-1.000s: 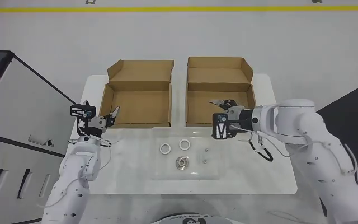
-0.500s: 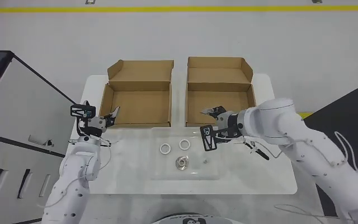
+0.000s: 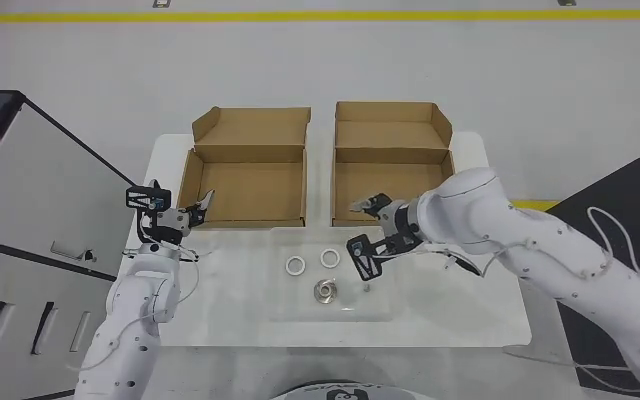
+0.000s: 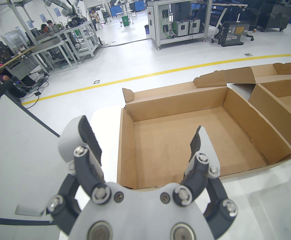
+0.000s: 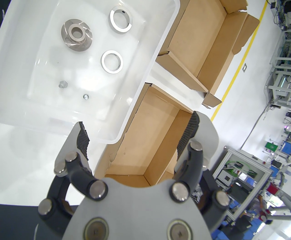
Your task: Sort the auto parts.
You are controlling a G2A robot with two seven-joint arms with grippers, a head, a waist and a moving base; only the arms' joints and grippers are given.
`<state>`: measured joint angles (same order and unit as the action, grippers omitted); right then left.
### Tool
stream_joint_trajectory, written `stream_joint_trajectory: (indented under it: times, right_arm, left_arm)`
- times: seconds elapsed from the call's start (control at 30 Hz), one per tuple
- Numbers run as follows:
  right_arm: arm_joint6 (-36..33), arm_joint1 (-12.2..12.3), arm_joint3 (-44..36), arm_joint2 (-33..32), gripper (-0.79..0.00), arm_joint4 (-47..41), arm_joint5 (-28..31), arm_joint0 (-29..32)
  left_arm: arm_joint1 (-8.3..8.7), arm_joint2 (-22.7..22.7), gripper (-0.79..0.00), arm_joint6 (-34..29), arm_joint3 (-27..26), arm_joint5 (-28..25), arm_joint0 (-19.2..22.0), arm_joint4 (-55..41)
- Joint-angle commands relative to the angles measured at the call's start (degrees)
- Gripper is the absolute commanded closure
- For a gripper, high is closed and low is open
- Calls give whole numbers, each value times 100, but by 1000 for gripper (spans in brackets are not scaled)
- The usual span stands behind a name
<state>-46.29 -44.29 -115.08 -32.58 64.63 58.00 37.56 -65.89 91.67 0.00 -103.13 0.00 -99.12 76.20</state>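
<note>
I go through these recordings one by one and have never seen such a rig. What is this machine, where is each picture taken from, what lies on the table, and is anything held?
This is a two-armed robot at a white table. The top view looks down from above its arms; each wrist view looks out past one arm's own gripper. The left gripper is open at the near left corner of the left cardboard box; the right gripper is open over the near edge of the right cardboard box. Neither holds anything, and both boxes are empty. In front of the boxes a clear tray holds the parts: two metal rings, a flanged hub and two small fasteners.
</note>
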Motion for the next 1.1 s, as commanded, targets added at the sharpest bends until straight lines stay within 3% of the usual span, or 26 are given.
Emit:
stream_joint_trajectory:
  times: [0.0,0.3,0.63,1.07]
  right_arm:
    - [0,29,-15,209,-785,-51,0,-201]
    - [0,109,-80,1244,-785,-357,0,-1035]
    - [1,28,37,2248,-785,-534,0,-1623]
    - [0,-241,301,2284,-785,-214,0,-1409]
  left_arm:
    - [0,0,-785,0,0,0,0,0]
    - [0,0,-785,0,0,0,0,0]
    - [0,0,-785,0,0,0,0,0]
    - [0,0,-785,0,0,0,0,0]
